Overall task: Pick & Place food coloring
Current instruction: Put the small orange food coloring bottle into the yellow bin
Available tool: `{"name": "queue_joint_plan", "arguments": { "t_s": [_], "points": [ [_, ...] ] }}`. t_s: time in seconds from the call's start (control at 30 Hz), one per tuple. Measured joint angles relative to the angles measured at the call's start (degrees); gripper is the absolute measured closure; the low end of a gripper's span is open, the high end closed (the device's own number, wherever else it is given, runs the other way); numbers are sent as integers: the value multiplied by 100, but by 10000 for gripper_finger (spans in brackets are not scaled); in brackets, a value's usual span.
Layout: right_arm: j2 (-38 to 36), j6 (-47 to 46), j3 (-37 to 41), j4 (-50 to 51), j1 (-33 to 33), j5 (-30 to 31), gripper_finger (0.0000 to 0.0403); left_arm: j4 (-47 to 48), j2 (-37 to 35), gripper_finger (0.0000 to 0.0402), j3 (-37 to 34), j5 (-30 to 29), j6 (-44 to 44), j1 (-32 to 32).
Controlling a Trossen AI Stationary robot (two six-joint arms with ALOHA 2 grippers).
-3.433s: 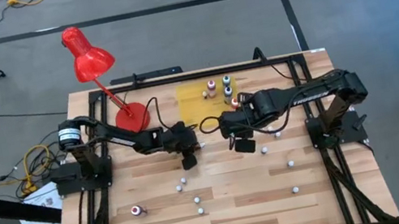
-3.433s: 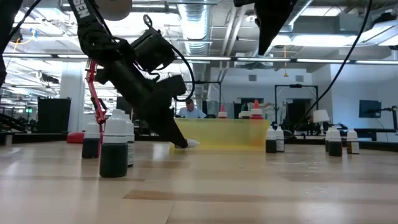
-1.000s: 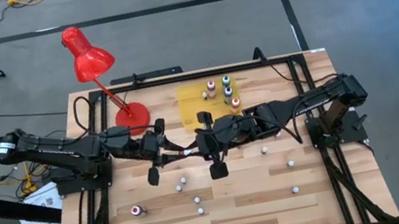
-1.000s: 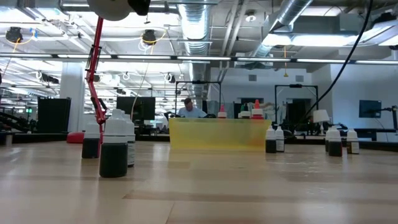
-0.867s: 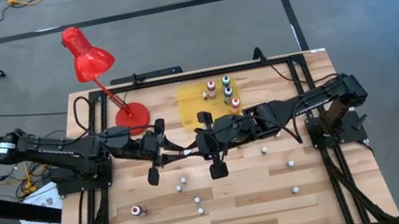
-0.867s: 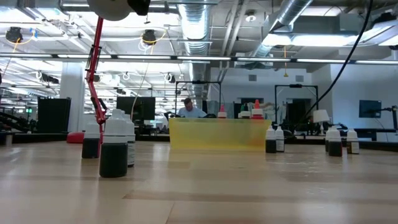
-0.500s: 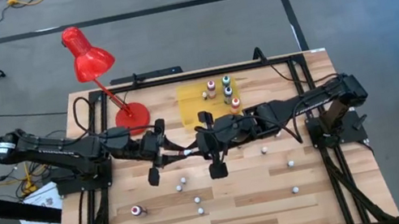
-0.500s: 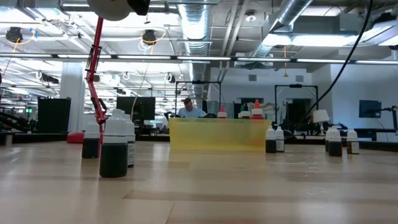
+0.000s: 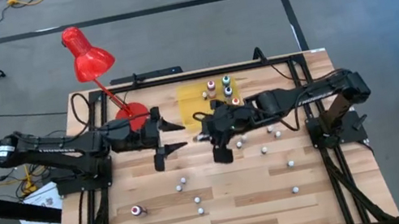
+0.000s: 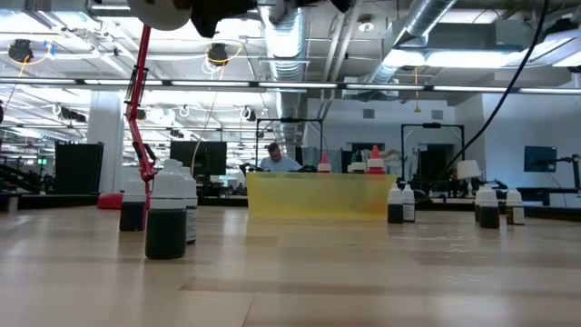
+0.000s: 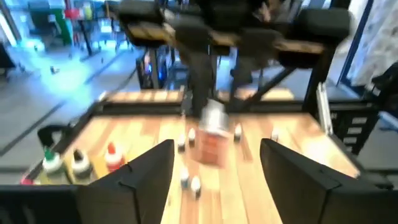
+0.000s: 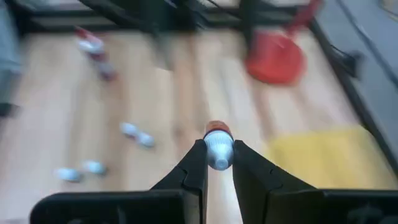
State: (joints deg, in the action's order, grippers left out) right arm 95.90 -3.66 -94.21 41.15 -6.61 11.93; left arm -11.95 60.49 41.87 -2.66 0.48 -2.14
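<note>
right wrist view: orange bottle [image 12: 217, 142] pinched by right gripper [image 12: 217, 163], cap toward camera.

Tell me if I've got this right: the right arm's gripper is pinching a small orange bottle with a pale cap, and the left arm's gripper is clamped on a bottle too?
Not quite. The right gripper does pinch the small orange bottle, but the left gripper is open and holds nothing. The left wrist view shows its fingers spread apart, with that bottle held out beyond them.
</note>
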Motion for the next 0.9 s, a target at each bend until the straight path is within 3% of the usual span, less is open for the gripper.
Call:
{"name": "queue_joint_plan", "arguments": {
  "t_s": [0.17, 0.47, 0.67, 0.9],
  "points": [
    [168, -48, -6, 166, 769, 149, 353, 859, -41, 160, -2, -17, -440, 97],
    [1145, -440, 2, -17, 2303, -765, 350, 2192, -683, 159, -9, -17, -869, 102],
    [1948, -688, -30, -231, 2721, -878, 349, 2867, -1424, 159, -4, -102, -852, 102],
    [2791, -624, -954, 232, 2872, -728, 349, 3433, -2218, 159, -4, -482, -830, 104]
  ]
}}
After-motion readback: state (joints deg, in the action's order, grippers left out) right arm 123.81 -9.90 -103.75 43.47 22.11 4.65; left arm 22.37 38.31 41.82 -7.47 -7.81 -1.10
